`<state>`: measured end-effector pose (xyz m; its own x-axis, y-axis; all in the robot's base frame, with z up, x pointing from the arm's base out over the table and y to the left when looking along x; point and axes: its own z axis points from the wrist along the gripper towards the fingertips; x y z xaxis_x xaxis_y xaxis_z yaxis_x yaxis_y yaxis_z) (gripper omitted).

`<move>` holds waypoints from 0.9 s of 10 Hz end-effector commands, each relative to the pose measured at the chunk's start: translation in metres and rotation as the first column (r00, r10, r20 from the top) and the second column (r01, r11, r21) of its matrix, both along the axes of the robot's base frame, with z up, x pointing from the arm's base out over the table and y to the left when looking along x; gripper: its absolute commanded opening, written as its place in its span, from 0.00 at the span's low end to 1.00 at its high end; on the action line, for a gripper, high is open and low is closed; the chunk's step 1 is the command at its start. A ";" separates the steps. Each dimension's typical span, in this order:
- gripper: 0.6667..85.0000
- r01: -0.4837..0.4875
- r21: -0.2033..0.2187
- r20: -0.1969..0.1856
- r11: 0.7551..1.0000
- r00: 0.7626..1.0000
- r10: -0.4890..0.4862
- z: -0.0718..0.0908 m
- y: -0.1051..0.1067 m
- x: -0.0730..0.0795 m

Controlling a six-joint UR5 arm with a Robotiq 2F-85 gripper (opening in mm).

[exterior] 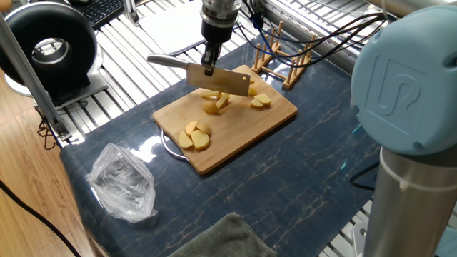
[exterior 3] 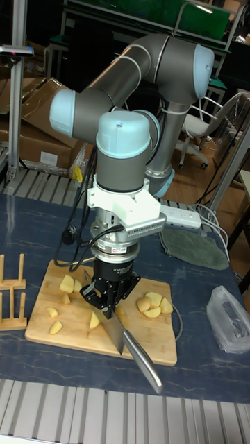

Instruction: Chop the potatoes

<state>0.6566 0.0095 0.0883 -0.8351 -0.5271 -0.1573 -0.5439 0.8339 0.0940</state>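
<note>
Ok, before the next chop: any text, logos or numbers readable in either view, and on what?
"UR", raised logo on the blue joint cap of the arm, fixed view.
Label on the gripper body, tall view: too small to read.
Nothing legible on the cleaver, the bamboo board or the plastic bag.
</note>
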 end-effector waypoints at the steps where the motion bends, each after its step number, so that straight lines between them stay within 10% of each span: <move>1: 0.00 0.021 0.015 0.002 1.000 1.000 -0.021 0.001 0.005 -0.001; 9: 0.00 0.103 0.025 -0.019 0.994 0.995 -0.103 0.006 0.036 -0.010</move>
